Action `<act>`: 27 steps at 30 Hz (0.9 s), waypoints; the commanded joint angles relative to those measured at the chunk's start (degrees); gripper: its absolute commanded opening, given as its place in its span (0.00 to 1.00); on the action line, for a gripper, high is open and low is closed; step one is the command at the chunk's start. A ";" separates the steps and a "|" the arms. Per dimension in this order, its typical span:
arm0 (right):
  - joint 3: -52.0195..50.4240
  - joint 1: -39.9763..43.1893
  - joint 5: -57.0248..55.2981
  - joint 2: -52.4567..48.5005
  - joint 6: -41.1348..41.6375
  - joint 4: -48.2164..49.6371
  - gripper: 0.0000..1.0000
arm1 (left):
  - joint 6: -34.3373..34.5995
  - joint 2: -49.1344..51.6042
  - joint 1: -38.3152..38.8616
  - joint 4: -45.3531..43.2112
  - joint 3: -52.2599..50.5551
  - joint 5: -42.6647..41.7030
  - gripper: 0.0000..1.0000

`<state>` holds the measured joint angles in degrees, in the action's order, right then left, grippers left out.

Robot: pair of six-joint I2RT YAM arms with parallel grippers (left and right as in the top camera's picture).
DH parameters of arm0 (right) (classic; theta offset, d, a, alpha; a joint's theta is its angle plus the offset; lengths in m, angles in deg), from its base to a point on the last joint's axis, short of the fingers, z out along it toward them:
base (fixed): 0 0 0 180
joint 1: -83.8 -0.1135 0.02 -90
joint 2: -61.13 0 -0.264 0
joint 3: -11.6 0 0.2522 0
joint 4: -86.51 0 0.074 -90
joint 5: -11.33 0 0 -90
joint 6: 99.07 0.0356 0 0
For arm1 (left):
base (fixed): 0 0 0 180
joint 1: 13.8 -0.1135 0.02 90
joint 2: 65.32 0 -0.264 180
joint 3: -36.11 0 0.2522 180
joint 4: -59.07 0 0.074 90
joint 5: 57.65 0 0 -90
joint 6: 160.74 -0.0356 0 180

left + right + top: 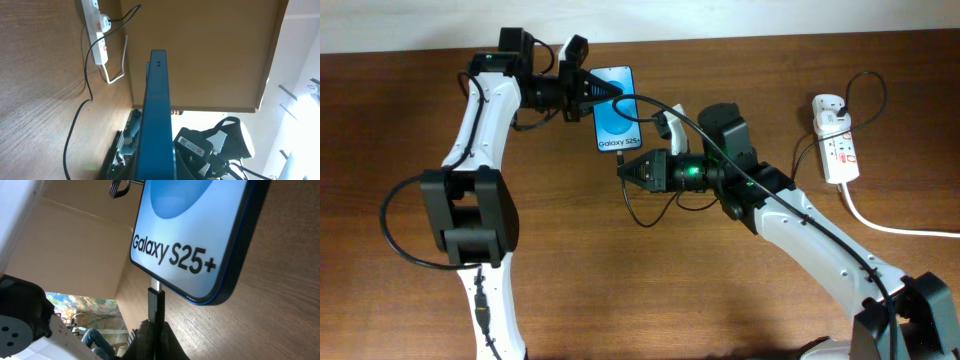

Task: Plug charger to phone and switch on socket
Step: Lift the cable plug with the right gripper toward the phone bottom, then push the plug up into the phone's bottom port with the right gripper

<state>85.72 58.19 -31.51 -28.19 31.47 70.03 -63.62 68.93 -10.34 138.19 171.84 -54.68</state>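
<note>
Wood-grain table [770, 60]; left gripper [595, 90] clamps phone [617, 115].
The right wrist and overhead views show right gripper [155, 332] pinching charger connector [155, 300], tip meeting phone edge.

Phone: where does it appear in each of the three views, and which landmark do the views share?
Overhead: the phone is at top centre, its blue screen facing the camera.
Left wrist: it is at centre, seen edge-on as a narrow blue slab.
Right wrist: it is at upper right, its screen reading Galaxy S25+, with the charger at its bottom edge.
Shared landmark: the wooden table.
</note>
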 commanded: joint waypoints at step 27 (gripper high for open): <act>0.50 3.19 -7.17 -0.26 1.99 0.61 0.04 | 0.52 -1.97 -0.09 0.07 0.44 -3.15 0.00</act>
<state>85.72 58.63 -33.70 -28.19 32.95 70.05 -63.64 68.93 -10.53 137.67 171.84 -54.41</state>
